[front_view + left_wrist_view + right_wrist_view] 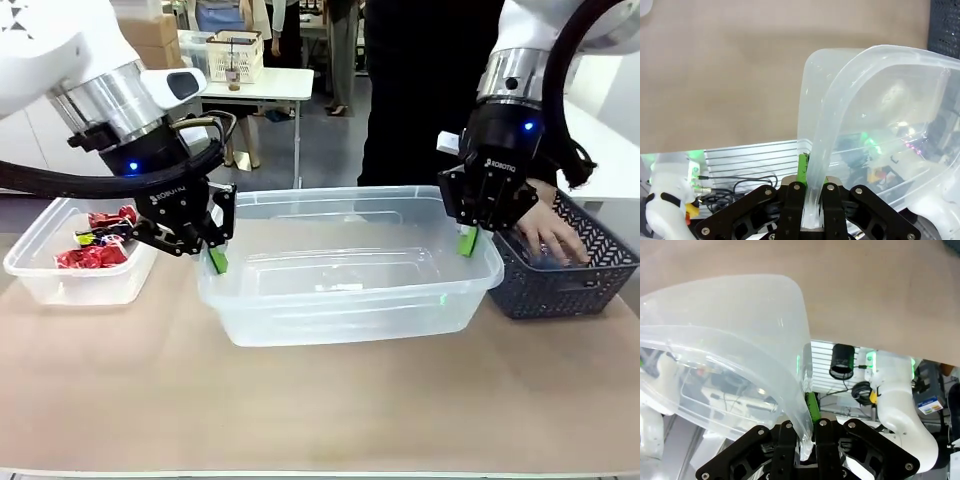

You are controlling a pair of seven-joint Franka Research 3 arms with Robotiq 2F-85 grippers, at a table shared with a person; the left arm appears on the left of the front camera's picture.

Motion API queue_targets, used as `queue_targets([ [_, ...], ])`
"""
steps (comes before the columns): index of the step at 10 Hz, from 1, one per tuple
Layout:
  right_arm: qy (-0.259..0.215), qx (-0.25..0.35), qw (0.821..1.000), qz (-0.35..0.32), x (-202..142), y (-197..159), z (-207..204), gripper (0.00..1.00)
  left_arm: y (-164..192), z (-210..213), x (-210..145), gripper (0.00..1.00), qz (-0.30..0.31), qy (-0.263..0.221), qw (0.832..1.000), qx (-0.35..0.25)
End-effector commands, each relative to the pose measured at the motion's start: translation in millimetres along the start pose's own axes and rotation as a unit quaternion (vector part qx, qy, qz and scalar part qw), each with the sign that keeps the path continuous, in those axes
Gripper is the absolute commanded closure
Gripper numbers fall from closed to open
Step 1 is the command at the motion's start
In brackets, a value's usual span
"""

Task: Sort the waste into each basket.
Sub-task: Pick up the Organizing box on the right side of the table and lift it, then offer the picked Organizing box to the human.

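I have the big clear tub [350, 265] in the middle of the table [320, 400], held by both arms at once. It is colourless, smooth-walled, with rounded corners and a rolled rim, and it looks empty; I can see the table straight through its floor. The left gripper [214, 252] is clamped on the rim at the tub's left end, one green pad inside the wall and one outside. In the left wrist view the fingers [792, 207] are pressed together with only the thin plastic wall between them. The right gripper [466, 238] is clamped the same way on the right end of the rim, and the right wrist view shows its fingers [785, 450] pinching the wall [802, 440].

To the left, just beside the big tub, sits a smaller clear tub [75, 265] with crumpled red and black-and-yellow wrappers [98, 245] in its far half. To the right, touching or nearly touching the big tub's right end, stands a dark grey lattice basket [565, 275]; I cannot tell which. A person's hand [548, 232] reaches down into it, right behind my right gripper.

The near side of the table is bare wood all the way to its front edge. The far edge is close behind the tub, with the person standing there.
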State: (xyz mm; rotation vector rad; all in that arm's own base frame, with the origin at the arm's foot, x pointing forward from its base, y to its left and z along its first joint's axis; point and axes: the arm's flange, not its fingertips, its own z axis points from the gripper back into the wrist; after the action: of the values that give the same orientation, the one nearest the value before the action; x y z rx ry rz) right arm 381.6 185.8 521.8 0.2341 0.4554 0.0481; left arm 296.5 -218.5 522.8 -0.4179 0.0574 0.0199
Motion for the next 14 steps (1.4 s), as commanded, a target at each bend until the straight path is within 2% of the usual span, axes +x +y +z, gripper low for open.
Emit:
queue_targets([
  [1, -0.003, 0.013, 1.000, 0.000, -4.9, -6.9, 3.1, 1.00, 4.1, 3.2, -0.1, 1.00, 0.009, 0.002, 1.000, 0.009],
  [14, -0.003, 0.013, 1.000, 0.000, -4.9, -6.9, 3.1, 1.00, 4.1, 3.2, -0.1, 1.00, 0.009, 0.002, 1.000, 0.009],
])
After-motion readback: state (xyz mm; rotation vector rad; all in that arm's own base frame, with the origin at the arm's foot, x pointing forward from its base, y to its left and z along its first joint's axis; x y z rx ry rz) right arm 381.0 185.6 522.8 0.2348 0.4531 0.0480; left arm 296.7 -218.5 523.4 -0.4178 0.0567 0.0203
